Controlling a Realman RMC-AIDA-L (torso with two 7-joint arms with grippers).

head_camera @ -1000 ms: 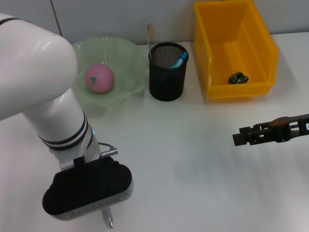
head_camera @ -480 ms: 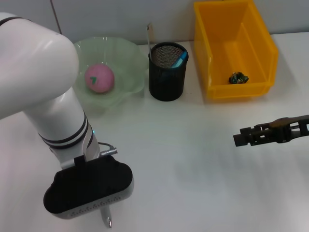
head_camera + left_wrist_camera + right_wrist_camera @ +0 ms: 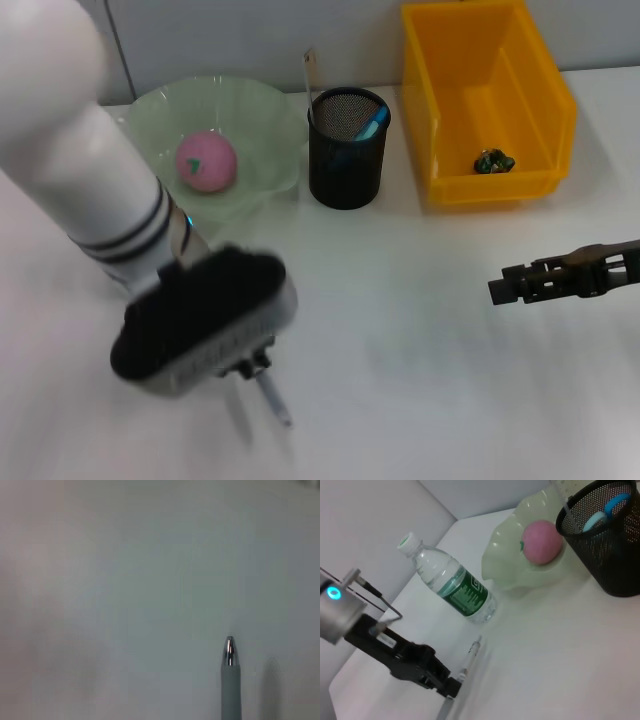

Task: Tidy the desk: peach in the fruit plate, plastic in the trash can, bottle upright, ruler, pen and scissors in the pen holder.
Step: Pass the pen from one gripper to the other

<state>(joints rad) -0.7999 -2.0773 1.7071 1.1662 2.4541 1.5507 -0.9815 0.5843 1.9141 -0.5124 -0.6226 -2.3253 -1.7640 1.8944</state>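
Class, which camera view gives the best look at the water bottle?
The right wrist view: the water bottle stands upright there, cap to base, beside the fruit plate. In the head view the left arm hides it. The left wrist view shows only the pen tip over the table.

Peach (image 3: pixel 206 160) in fruit plate (image 3: pixel 262 110), pen holder (image 3: pixel 345 150) right of it (scissors (image 3: pixel 371 124) inside), trash can (image 3: pixel 487 100) farther right.

The left arm reaches in from the upper left, its white forearm sloping down to a black wrist housing, and the left gripper (image 3: pixel 258 368) below that housing points down and is clamped on a pen (image 3: pixel 272 396). The right gripper (image 3: pixel 497 290) juts in level from the right edge, well apart from the left one; whether its fingers are parted cannot be told.
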